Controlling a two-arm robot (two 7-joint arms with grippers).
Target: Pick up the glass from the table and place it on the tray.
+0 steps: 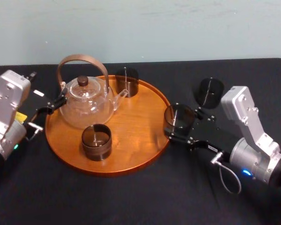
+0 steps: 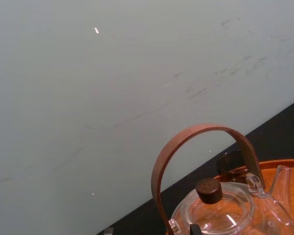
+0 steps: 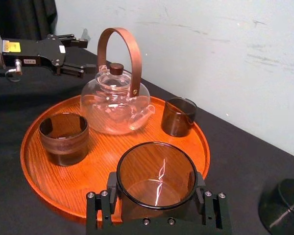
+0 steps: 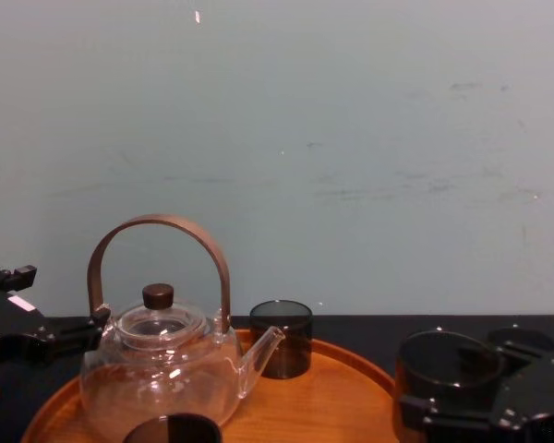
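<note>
Tray [image 1: 145,150] holds teapot [image 1: 86,105], empty near glass [image 1: 96,141] and far glass [image 1: 127,82]; right gripper [image 1: 172,124] clamps third glass [image 1: 180,117] at tray's right rim, lifted or resting unclear; left gripper [image 1: 57,104], fingers apart and empty, left of teapot.

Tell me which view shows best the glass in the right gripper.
The right wrist view: the glass sits close, in the right gripper, rim whole. Head view shows it small; chest view, its side.
</note>
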